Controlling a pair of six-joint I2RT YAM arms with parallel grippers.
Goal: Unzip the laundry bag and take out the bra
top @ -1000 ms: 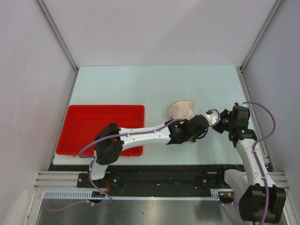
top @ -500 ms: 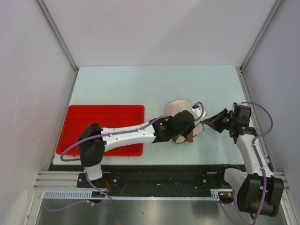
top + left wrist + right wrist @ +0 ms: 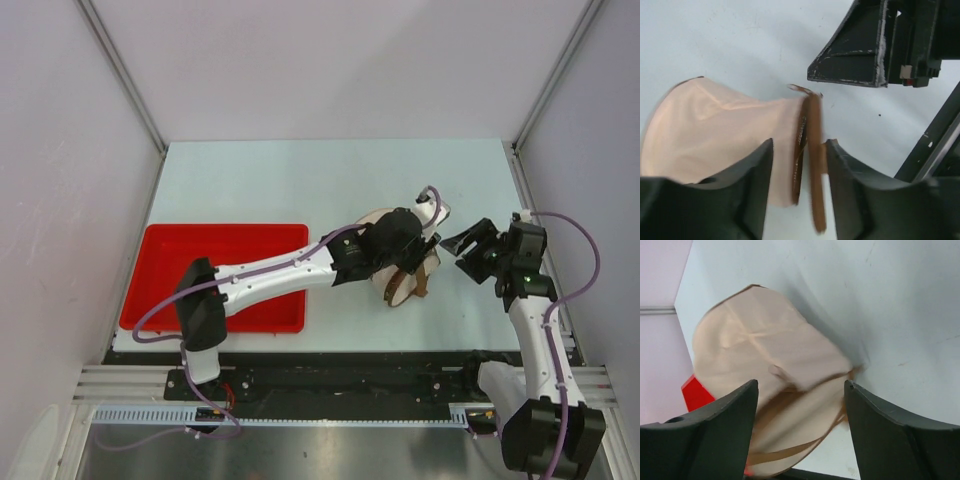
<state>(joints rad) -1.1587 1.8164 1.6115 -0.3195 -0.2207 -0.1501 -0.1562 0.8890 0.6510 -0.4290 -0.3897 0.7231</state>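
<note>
Table (image 3: 300, 180): carrying the laundry bag (image 3: 402, 290) right of centre, well apart from the red tray (image 3: 170, 262).
Laundry bag: lying tipped, nearer my bases than a second ago; the bra is not showing.
Right gripper (image 3: 800, 385): springing wide and backing off, the bag just ahead and untouched.
Left gripper (image 3: 800, 147): jaws parting, straddling the brownish rim (image 3: 813, 170).
Meaning: I am judging both grips released, with a regrip at the zip coming.

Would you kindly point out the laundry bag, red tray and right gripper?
laundry bag (image 3: 715, 130), left wrist view, mesh side wall.
red tray (image 3: 180, 258), top view, bare floor.
right gripper (image 3: 799, 384), right wrist view, midway between fingertips.
</note>
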